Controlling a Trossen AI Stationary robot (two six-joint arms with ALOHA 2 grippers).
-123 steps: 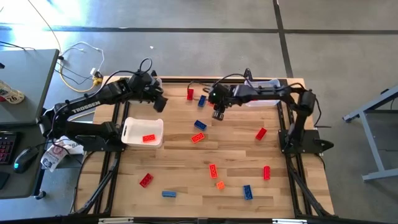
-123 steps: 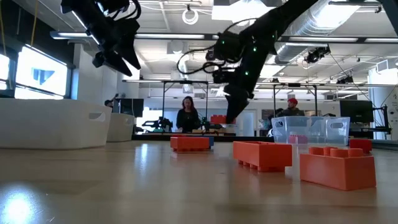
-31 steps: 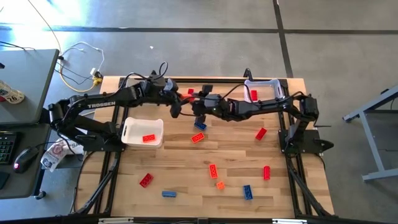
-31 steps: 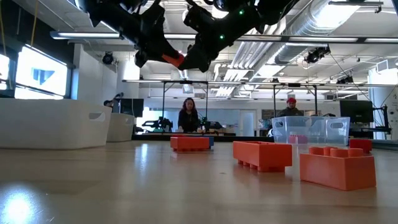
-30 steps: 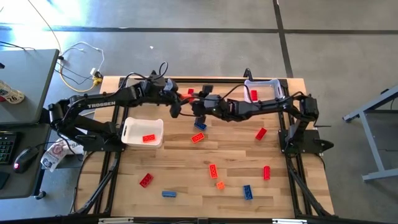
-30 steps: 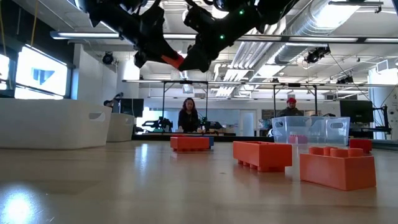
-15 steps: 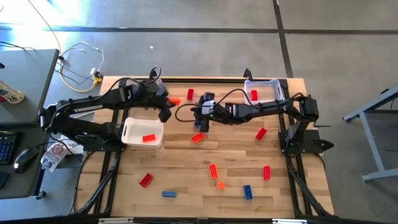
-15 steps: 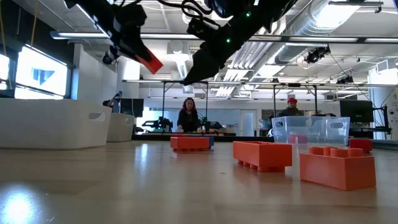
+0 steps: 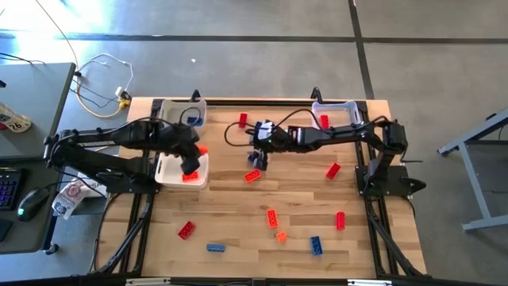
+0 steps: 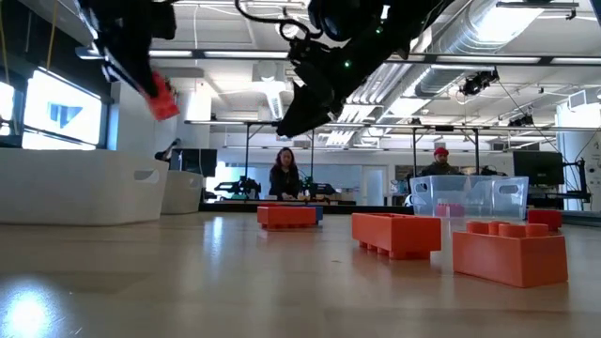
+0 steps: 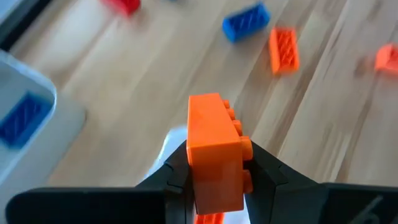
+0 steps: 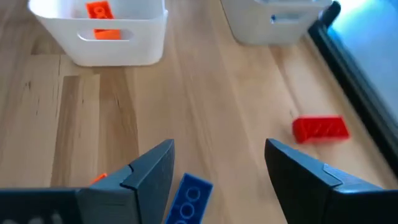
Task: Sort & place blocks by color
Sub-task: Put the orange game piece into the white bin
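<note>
Left fingers (image 11: pixel 214 177) clamped tight on an orange block (image 11: pixel 214 152), studs facing sideways. In the high view this left gripper (image 9: pixel 190 163) hangs over the white bin (image 9: pixel 163 168), which sits near the bench's left edge and already contains one orange block (image 9: pixel 189 178).

Right fingers (image 12: pixel 217 171) spread wide, holding nothing; right gripper (image 9: pixel 255 152) poised above a blue block (image 12: pixel 186 199) lying on the bench (image 9: pixel 302 206) near its middle. A red block (image 12: pixel 320 129) lies just beyond, toward the back edge.

Other red, orange and blue blocks scattered across the bench's front half. A clear bin (image 9: pixel 337 111) stands at the back right corner with a red block inside.
</note>
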